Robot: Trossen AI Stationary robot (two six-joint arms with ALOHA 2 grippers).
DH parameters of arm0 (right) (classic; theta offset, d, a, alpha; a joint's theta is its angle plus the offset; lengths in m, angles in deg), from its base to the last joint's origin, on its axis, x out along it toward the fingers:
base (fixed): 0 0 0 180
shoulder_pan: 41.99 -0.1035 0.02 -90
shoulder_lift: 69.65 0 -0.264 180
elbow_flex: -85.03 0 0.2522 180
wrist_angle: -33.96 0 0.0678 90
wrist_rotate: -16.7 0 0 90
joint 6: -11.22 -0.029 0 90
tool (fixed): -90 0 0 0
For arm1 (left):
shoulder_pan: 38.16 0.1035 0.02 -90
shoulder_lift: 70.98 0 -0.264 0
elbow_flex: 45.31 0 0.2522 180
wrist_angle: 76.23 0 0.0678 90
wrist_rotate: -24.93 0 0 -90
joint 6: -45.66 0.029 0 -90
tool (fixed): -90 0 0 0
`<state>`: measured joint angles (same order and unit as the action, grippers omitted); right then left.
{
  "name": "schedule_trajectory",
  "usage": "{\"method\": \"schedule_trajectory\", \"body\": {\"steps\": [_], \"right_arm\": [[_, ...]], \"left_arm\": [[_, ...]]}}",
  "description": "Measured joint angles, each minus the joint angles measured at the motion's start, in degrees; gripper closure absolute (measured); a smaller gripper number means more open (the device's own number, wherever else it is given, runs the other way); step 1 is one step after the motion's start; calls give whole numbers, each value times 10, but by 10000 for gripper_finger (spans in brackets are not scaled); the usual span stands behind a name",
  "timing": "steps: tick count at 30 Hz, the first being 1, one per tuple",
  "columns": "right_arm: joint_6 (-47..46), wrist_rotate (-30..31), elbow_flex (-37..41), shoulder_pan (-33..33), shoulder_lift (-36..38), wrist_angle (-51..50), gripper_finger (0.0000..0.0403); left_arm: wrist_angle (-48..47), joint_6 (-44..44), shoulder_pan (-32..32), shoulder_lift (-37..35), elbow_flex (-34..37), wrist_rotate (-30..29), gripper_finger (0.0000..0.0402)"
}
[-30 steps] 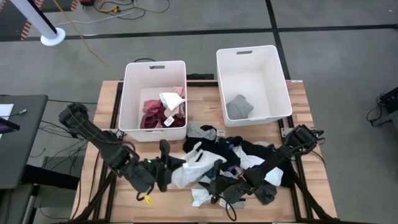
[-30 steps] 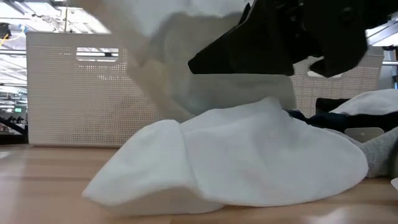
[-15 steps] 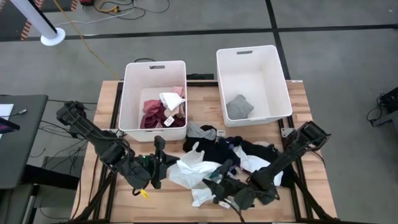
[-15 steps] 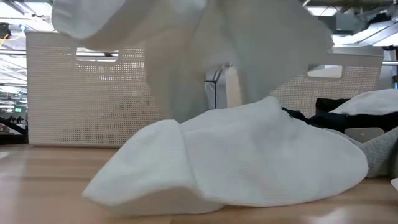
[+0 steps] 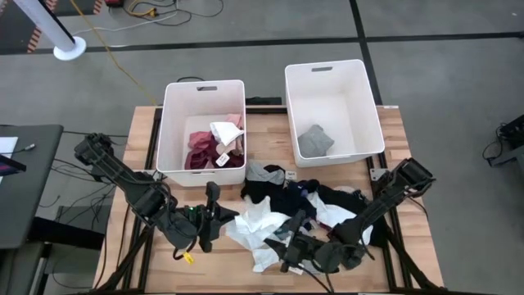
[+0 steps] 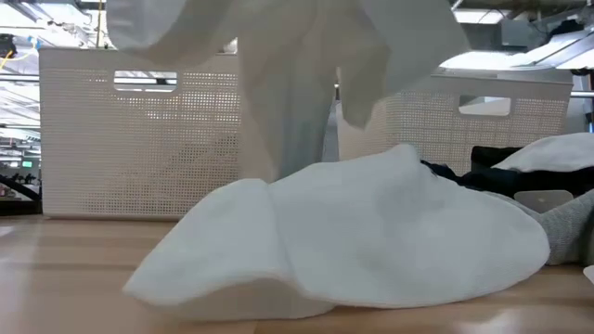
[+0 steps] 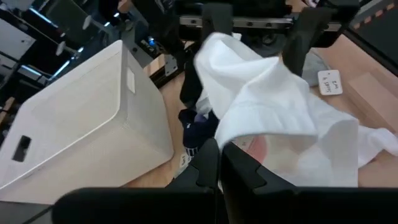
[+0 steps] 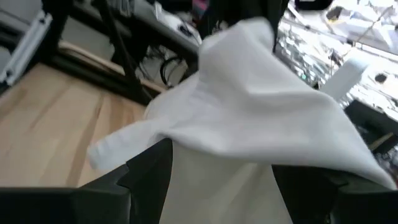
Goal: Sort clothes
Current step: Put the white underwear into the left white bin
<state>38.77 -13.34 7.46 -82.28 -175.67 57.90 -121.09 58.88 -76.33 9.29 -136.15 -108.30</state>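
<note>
The left end effector stays clamped on a white garment, which it holds lifted just in front of the left bin; in the left wrist view the cloth hangs straight from the closed fingers. The right end effector stands with its fingers wide apart on the far side of that garment from the left bin, gripping nothing. A second ago it was lower down against the cloth; now it has risen and the garment hangs freer and more spread. My reading is that the left arm alone now carries the piece, and the right is set open to take it next.

The remaining clothes lie heaped on the bench to the right of the held garment, in front of the right bin.

In the low view the hanging white cloth and a second white piece lying on the bench block the middle, and both end effectors are hidden there. The right wrist view shows white fabric, the bench top and the room behind. What kind of garment it is I cannot tell.
</note>
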Motion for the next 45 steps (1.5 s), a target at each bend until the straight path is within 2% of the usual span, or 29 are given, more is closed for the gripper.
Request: {"method": "schedule_trajectory", "body": {"steps": [8, 12, 17, 22, 30, 32, 34, 38, 45], "right_arm": [[76, -32, 0, 10, 0, 87, 118], [89, -60, 0, 12, 0, 107, 119], [109, -93, 0, 23, -1, 141, 141], [122, -134, -4, 41, -1, 156, 207], [177, -139, -32, 57, -1, 130, 376], [194, -139, -36, 55, -1, 130, 392], [203, -138, -39, 54, -1, 128, 390], [219, -138, -44, 51, -1, 129, 396], [254, -136, -72, 55, -1, 106, 401]], "left_arm": [[-2, -20, 0, 0, 0, 54, 400], [-2, -20, 0, 4, 0, 60, 400], [13, -26, 4, 4, 4, 84, 400], [21, -26, 4, 4, 5, 85, 400], [17, -28, 4, 4, 5, 85, 400], [10, -34, 2, 4, 5, 81, 399], [-5, -35, -4, 4, 5, 58, 396], [-36, -39, -18, 4, 5, 5, 362], [-104, -97, -31, 3, 5, -10, 261]]}}
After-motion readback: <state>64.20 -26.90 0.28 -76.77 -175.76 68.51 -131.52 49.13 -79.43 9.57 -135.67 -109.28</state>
